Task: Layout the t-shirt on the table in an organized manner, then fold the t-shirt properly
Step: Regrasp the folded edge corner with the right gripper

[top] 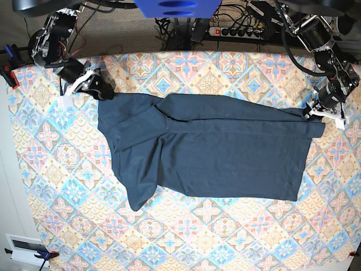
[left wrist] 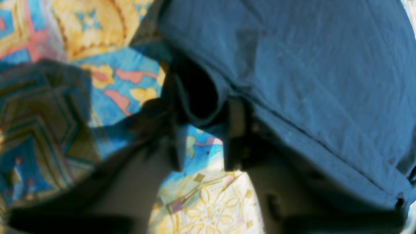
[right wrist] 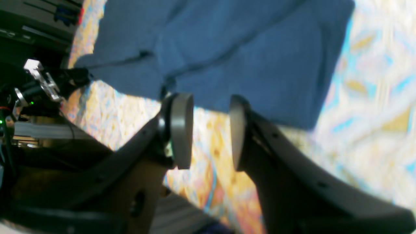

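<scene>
The dark navy t-shirt (top: 208, 147) lies spread across the table (top: 225, 237), with one sleeve folded down at the left. My left gripper (top: 316, 111) is at the shirt's right edge. In the left wrist view its jaws stand apart (left wrist: 203, 110), with a raised fold of the t-shirt (left wrist: 308, 65) between the tips and cloth draped over one finger. My right gripper (top: 98, 86) is at the shirt's upper left corner. In the right wrist view it (right wrist: 209, 100) is open and empty, just short of the t-shirt's (right wrist: 227, 48) edge, above the table (right wrist: 373, 97).
A power strip (top: 237, 31) and cables lie behind the table's far edge. Clamps hold the cover at the left edge (top: 8, 73) and the front left corner (top: 45, 255). Dark equipment (right wrist: 39, 87) stands beyond the table in the right wrist view.
</scene>
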Tool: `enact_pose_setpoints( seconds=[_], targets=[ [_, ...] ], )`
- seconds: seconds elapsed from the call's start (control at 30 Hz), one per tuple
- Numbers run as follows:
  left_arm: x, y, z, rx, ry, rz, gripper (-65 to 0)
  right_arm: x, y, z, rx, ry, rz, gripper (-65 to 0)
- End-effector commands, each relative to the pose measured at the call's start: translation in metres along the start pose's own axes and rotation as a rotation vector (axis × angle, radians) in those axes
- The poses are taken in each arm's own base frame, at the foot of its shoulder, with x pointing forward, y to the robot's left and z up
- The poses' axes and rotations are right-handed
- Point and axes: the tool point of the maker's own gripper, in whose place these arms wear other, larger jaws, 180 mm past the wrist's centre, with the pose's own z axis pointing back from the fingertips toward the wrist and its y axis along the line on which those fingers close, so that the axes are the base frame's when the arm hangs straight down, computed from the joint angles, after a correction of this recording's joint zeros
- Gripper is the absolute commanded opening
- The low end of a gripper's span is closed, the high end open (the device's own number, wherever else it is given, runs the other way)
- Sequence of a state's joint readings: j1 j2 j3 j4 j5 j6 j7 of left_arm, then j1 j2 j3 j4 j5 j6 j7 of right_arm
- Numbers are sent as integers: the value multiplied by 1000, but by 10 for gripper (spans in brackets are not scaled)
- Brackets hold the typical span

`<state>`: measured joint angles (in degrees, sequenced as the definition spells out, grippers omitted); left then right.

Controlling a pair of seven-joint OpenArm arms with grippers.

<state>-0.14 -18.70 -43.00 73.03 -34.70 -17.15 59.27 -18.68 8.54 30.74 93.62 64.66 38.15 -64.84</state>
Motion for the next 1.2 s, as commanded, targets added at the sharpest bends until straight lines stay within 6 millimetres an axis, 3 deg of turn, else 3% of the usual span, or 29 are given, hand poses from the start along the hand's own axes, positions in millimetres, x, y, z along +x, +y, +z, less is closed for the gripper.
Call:
enact_pose_setpoints(
  seconds=[0.0,0.07,0.17,0.43,0.63,0.8,1.17],
  targets=[
    [6,-1,3,0,-2,-14,-577,15,6,2,22,-45,27,-463],
    [7,-1,3,1,-5,-11,-650,9,5,3,18,-33,18,-463],
    [9,1,5,4,-12,-12,-629,6,3,4,16,-28,9,-463],
    [15,5,9,16,-19,-22,-649,8,2,2,16,-39,6,-460],
    [13,7,9,19,-12,-21,-649,-14,-20,-1,-9,-13,-107,-462],
    [12,7,9,20,-11,-21,-649,2,-28,-2,-23,-43,-82,-462],
    [12,7,9,20,-12,-21,-649,-17,-54,0,-166,84,9,-462]
  ],
)
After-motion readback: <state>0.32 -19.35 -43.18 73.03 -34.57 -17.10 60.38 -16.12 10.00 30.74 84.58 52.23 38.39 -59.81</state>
